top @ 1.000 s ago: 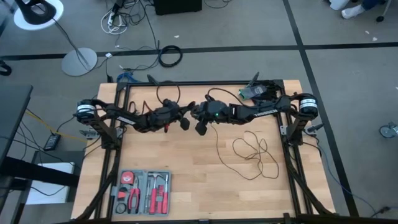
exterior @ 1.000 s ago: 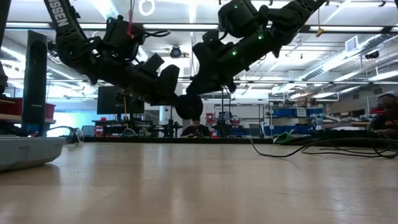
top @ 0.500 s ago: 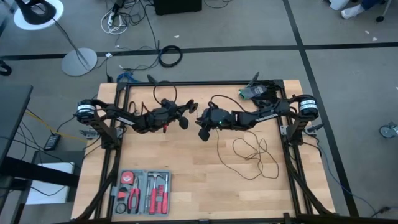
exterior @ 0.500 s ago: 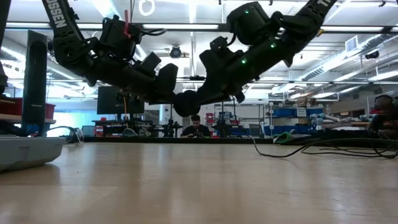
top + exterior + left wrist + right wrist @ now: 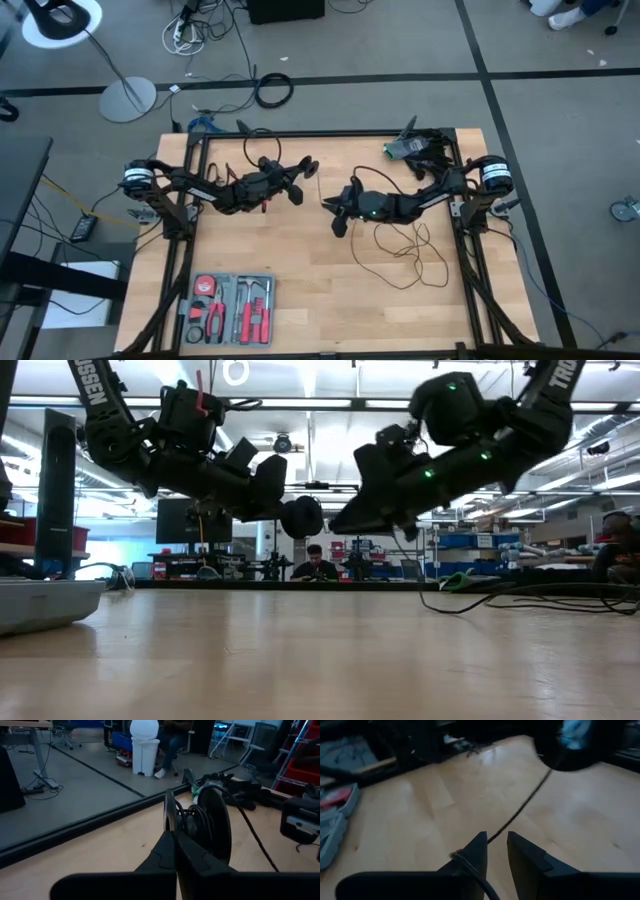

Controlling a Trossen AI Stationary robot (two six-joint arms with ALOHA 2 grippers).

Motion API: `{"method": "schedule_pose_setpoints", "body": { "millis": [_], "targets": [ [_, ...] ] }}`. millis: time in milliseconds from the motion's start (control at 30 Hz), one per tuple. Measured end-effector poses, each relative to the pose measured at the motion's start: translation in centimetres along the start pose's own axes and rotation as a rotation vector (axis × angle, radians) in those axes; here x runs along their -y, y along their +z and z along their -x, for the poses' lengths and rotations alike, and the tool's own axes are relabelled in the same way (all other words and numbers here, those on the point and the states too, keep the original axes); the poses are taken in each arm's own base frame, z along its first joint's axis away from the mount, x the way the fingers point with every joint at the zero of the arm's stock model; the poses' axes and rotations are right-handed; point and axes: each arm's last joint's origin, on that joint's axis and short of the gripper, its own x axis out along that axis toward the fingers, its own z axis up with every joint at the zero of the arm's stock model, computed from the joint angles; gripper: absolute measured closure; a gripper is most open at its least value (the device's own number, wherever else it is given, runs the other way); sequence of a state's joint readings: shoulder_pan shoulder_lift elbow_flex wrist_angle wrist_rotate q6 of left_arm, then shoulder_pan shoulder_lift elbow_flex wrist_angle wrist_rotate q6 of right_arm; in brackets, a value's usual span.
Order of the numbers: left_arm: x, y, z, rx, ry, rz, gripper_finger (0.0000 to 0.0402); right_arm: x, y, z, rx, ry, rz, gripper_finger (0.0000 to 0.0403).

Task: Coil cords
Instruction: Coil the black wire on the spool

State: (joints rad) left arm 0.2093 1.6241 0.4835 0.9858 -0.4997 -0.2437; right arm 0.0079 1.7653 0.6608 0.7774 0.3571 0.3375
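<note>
- Black puck [image 5: 214,827] pinched edge-on in left gripper [image 5: 300,181], held above table [image 5: 300,290] centre.
- Right gripper [image 5: 496,851] fingers slightly parted, thin wire [image 5: 520,814] running between them; loose loops [image 5: 410,245] lie right of centre.
- Winding step under way; next likely means wrapping slack round the puck.

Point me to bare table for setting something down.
Free: the front strip between the tool tray and the loose cord loops; also the table's front right corner. Crowded: mid-table under the left gripper and right gripper.
</note>
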Motion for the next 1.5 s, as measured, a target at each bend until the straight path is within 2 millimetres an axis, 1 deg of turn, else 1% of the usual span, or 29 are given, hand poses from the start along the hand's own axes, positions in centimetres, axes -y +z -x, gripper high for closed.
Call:
{"method": "schedule_pose_setpoints", "body": {
  "millis": [167, 233, 367, 467, 567, 667, 900, 1067, 1133, 1233, 1300, 1400, 1500],
  "targets": [
    [0.0, 0.0, 0.0, 0.002, -0.001, 0.001, 0.0401, 0.9, -1.5, 0.6, -0.017, -0.057, -0.079, 0.0325],
    [0.0, 0.1, 0.0, 0.005, -0.005, 0.003, 0.0401, 1.2, -2.3, 0.5, -0.04, -0.07, -0.089, 0.0325],
    [0.1, 0.1, 0.0, 0.011, -0.01, 0.007, 0.0401, 1.6, -4.2, -0.4, -0.096, -0.093, -0.086, 0.0325],
    [0.1, 0.1, 0.0, 0.009, -0.017, 0.006, 0.0401, 1.6, -5.1, -0.8, -0.124, -0.06, -0.141, 0.0325],
    [0.1, 0.1, 0.0, 0.006, -0.024, 0.003, 0.0401, 1.2, -5.2, -0.9, -0.151, 0.049, -0.171, 0.0325],
    [0.1, 0.1, 0.0, 0.006, -0.024, 0.002, 0.0401, 1.0, -5.0, -0.8, -0.165, 0.125, -0.139, 0.0325],
    [0.1, 0.1, 0.0, 0.002, -0.025, 0.0, 0.0401, 1.8, -4.8, -1.1, -0.155, 0.097, -0.119, 0.0317],
    [0.2, 0.0, 0.0, -0.007, -0.046, -0.002, 0.0401, 2.3, -4.6, -1.3, -0.178, 0.143, -0.135, 0.0286],
    [0.2, 0.0, 0.0, -0.01, -0.045, -0.008, 0.0401, 2.2, -4.6, -1.3, -0.208, 0.205, -0.14, 0.0269],
    [0.2, 0.0, 0.0, -0.009, -0.045, -0.021, 0.0401, 1.7, -4.8, -1.1, -0.278, 0.371, -0.146, 0.0249],
    [0.2, 0.0, 0.0, -0.009, -0.045, -0.026, 0.0401, 1.4, -4.7, -0.9, -0.314, 0.466, -0.164, 0.0243],
    [0.2, 0.0, 0.0, -0.008, -0.045, -0.025, 0.0401, 1.5, -4.6, -0.9, -0.334, 0.496, -0.188, 0.0242],
    [0.2, 0.0, 0.0, -0.009, -0.048, -0.025, 0.0401, 2.0, -4.4, -1.1, -0.345, 0.513, -0.197, 0.0242]
  ]
}}
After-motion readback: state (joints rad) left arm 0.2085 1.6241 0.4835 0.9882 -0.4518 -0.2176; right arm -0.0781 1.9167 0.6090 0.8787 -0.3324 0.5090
